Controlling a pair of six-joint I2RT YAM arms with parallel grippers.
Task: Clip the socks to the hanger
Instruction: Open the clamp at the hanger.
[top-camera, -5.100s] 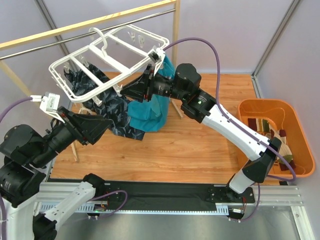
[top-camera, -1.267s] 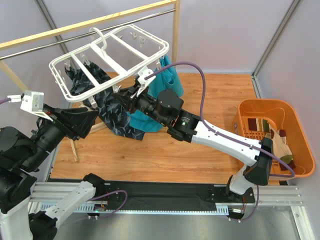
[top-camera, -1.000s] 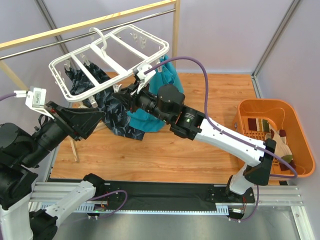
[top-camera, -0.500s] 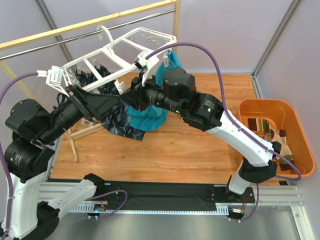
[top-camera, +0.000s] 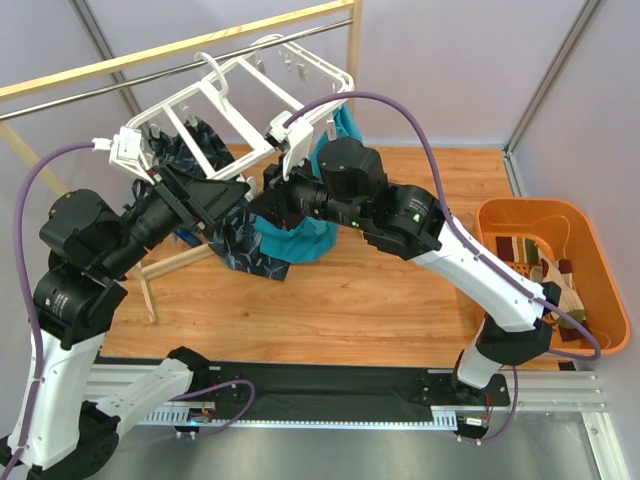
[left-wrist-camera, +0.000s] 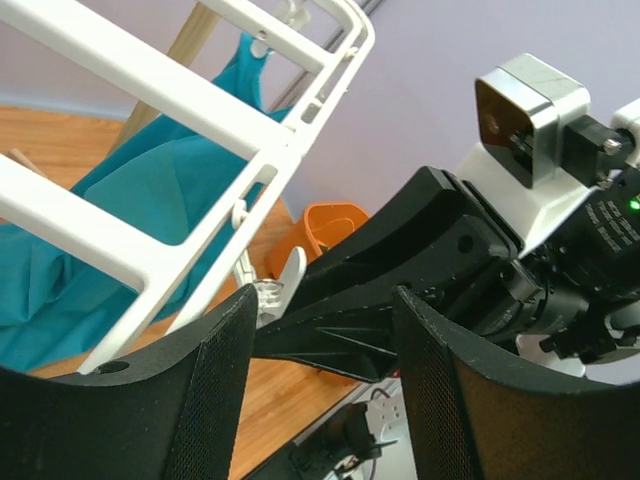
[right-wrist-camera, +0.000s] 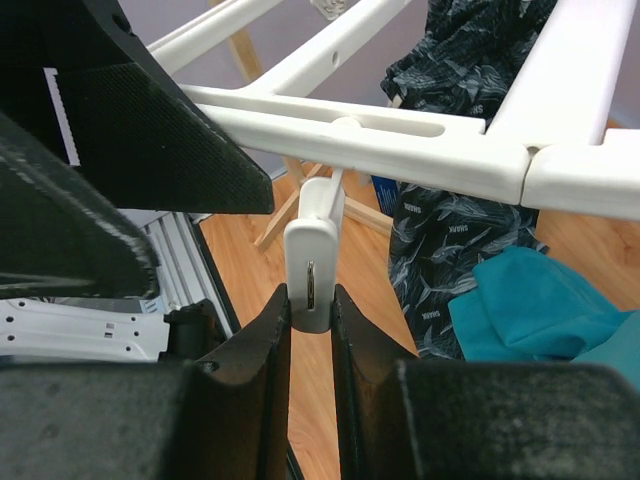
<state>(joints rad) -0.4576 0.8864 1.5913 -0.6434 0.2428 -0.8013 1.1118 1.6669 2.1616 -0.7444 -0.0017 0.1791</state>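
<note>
Right jaws pinch a clip (right-wrist-camera: 312, 250) (white) of the hanger (right-wrist-camera: 420, 152); left jaws stand apart.

A light wood-plank table (top-camera: 380, 300) carries an orange plastic basket (top-camera: 530, 206) at its right edge. A wooden rack (top-camera: 354, 50) with a metal rail stands on its left and rear part, its slanted feet on the planks.

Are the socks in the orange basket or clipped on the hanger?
In: the socks lie inside the orange basket; none hang from the hanger.
</note>
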